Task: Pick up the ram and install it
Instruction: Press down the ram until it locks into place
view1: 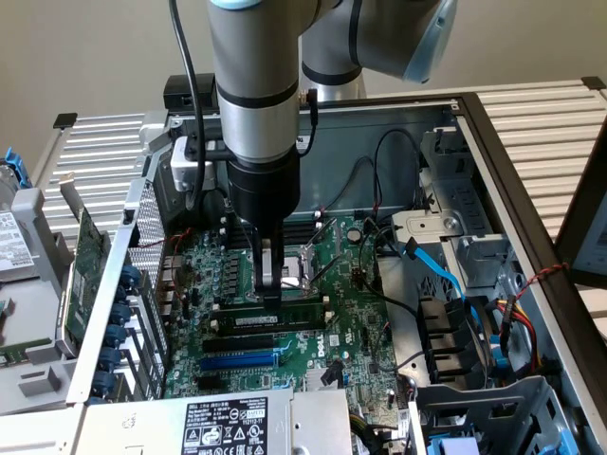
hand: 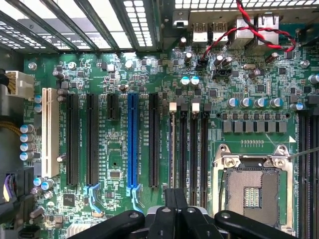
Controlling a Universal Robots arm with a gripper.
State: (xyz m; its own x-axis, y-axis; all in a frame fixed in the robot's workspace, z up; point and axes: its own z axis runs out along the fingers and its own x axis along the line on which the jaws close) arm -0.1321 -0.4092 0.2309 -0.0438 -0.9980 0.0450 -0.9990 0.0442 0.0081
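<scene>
Your jaws [view1: 269, 289] are pressed together, bearing down on the ram [view1: 275, 320] lying along its memory slot on the motherboard [view1: 356, 336] (beside the CPU socket [hand: 251, 186]), so the insertion looks under way, seating unconfirmed.

Motherboard [view1: 285, 322] lay in the open case [view1: 493, 142]; ram [view1: 275, 320] sat in a slot, hand [view1: 269, 296] directly above; CPU socket [view1: 308, 265] just behind.

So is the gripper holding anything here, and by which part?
Nothing is held; the shut fingers sit over the top edge of the ram.
</scene>
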